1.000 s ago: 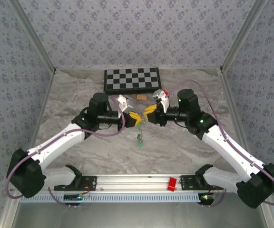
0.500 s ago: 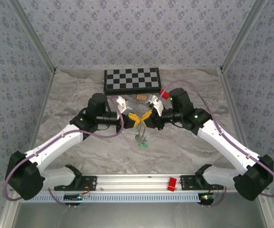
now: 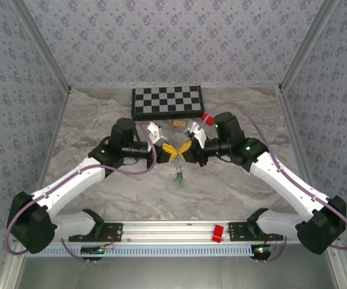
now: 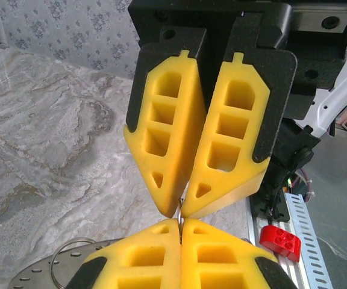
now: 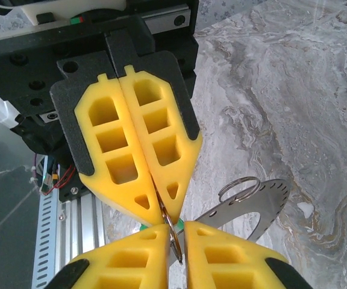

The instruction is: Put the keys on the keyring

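Tips now together: left tool (image 3: 175,152) clamped on keyring (image 5: 171,232), right tool (image 3: 183,150) narrowed onto it, keys (image 3: 178,178) dangling.

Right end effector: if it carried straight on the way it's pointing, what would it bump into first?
Practically nothing to travel: a thin wire keyring sits at its tips, and right behind that the left end effector, pointing back at it tip to tip.
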Robot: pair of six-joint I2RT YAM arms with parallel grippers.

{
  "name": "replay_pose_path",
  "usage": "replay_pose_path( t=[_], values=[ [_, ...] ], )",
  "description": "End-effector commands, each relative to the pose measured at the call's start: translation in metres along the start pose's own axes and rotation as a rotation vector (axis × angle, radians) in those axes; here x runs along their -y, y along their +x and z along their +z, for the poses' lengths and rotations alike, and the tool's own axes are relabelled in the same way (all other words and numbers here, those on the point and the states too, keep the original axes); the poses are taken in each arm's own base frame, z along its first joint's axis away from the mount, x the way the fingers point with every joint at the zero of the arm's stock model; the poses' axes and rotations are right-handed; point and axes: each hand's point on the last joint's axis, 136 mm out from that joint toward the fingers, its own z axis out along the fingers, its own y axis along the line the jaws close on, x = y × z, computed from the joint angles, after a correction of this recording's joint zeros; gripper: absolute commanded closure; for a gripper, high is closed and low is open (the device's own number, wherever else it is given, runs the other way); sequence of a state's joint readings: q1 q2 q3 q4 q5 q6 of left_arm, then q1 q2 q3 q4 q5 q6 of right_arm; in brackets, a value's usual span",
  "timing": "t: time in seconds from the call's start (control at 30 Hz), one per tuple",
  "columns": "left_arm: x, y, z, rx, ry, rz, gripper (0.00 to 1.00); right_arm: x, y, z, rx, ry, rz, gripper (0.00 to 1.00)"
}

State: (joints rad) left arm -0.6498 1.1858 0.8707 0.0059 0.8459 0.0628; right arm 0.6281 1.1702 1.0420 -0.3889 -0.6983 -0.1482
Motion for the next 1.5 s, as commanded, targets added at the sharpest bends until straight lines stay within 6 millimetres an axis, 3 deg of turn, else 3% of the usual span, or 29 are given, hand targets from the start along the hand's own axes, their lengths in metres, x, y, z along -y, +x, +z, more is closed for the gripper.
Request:
replay_pose_path(
  t=[0.0, 0.53, 0.87, 1.13, 1.37, 1.47],
  values=[
    [0.010, -0.015, -0.004, 0.044, 0.033, 0.058, 1.00, -0.013, 0.003, -0.001, 0.004, -0.046, -0.019, 0.87],
    [0.015, -0.017, -0.005, 0.055, 0.064, 0.057, 1.00, -0.026, 0.001, 0.001, 0.066, -0.136, -0.025, 0.92],
    [0.016, -0.018, -0.006, 0.057, 0.068, 0.060, 1.00, -0.036, 0.003, 0.001, 0.075, -0.198, -0.033, 0.89],
    [0.017, -0.018, -0.005, 0.061, 0.074, 0.058, 1.00, -0.036, 0.003, 0.003, 0.073, -0.211, -0.030, 1.00],
    [0.017, -0.019, -0.005, 0.065, 0.076, 0.056, 1.00, -0.030, 0.004, 0.008, 0.049, -0.198, 0.008, 1.00],
    [0.016, -0.021, -0.007, 0.070, 0.066, 0.052, 0.84, -0.025, 0.001, 0.007, 0.069, -0.169, 0.010, 1.00]
  ],
)
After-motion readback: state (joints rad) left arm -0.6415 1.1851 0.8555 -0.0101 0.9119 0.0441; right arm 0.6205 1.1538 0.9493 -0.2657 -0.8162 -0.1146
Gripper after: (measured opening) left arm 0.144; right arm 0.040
